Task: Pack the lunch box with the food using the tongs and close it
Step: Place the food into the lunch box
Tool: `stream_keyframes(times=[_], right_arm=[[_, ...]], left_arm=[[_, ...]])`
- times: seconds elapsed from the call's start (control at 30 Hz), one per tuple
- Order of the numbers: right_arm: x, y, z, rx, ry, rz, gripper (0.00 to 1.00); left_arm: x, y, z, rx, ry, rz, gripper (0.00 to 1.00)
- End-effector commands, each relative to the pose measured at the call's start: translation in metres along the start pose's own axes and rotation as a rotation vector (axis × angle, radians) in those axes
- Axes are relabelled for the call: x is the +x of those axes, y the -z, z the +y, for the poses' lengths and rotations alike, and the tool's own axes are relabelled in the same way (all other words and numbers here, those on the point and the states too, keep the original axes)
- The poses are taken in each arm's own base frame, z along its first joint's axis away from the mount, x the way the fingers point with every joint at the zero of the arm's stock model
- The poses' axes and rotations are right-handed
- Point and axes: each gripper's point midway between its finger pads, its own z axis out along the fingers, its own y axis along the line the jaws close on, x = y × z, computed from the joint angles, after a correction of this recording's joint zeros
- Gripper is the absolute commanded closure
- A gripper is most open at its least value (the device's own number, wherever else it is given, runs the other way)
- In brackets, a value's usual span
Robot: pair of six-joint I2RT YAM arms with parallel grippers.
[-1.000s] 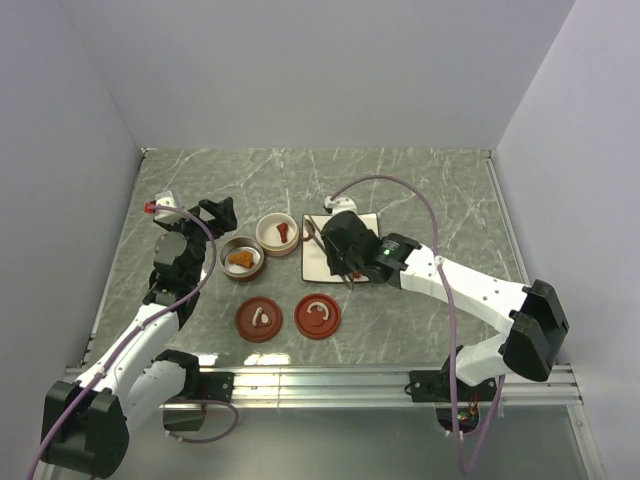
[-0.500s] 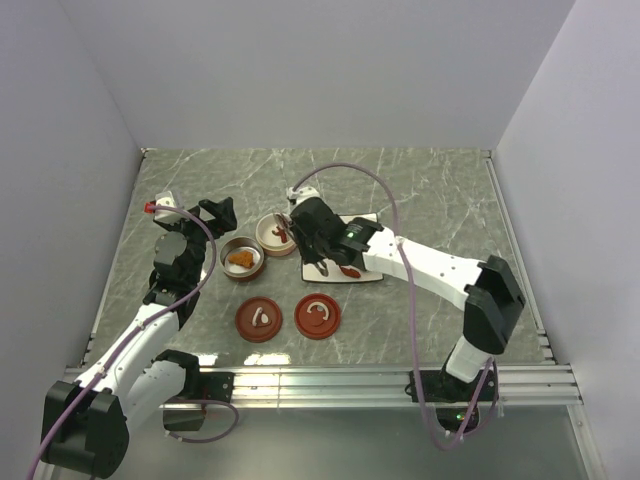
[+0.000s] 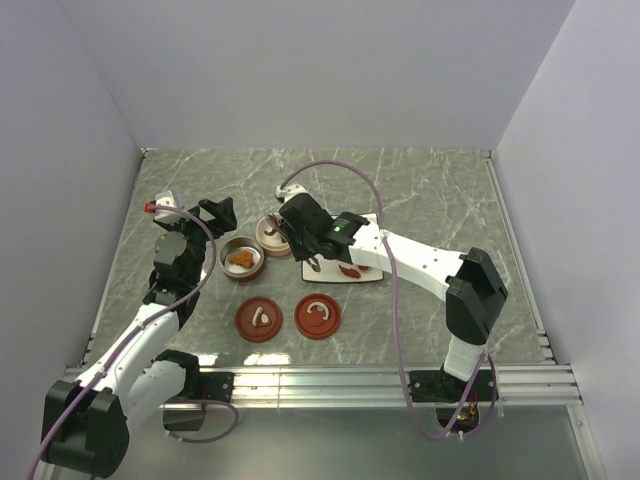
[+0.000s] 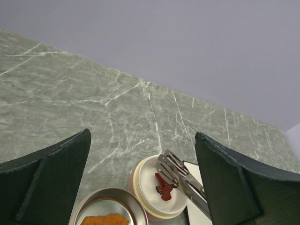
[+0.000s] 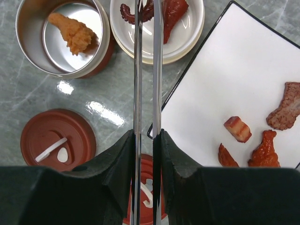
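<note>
My right gripper [image 5: 146,136] is shut on the silver tongs [image 5: 137,70], one arm against each finger. The tong tips [image 4: 174,169] hang over the cream round bowl [image 4: 145,185], pinching a dark red piece of food. A red piece [image 5: 173,10] lies in that bowl. An orange piece [image 5: 72,33] sits in the metal round container [image 3: 241,258] beside it. More red-brown food [image 5: 237,129] lies on the white plate [image 5: 220,79]. My left gripper [image 4: 143,136] stands open and empty, raised left of the containers and apart from them.
Two red-brown lids [image 3: 259,320] [image 3: 317,315] with white handles lie on the marble table [image 3: 430,190], nearer the arm bases than the containers. White walls close in the table on three sides. A purple cable [image 3: 340,170] arches over the right arm.
The right arm has swung left, carrying the tongs from over the plate to over the cream bowl. The left arm has not moved.
</note>
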Motion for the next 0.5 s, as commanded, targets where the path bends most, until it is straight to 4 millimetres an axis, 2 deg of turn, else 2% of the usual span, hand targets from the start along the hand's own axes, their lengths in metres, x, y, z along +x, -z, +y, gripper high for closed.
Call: stream_keyframes(times=[0.0, 0.27, 0.47], right_arm=[[-0.023, 0.002, 0.010, -0.029, 0.013, -0.056, 0.78], [-0.019, -0.004, 0.008, -0.012, 0.018, -0.041, 0.78], [-0.018, -0.009, 0.006, 0.011, 0.022, -0.031, 0.68]], left_arm=[[-0.008, -0.002, -0.004, 0.019, 0.016, -0.032, 0.01], [-0.007, -0.003, -0.004, 0.018, 0.017, -0.031, 0.01], [-0.007, -0.003, -0.004, 0.020, 0.015, -0.028, 0.00]])
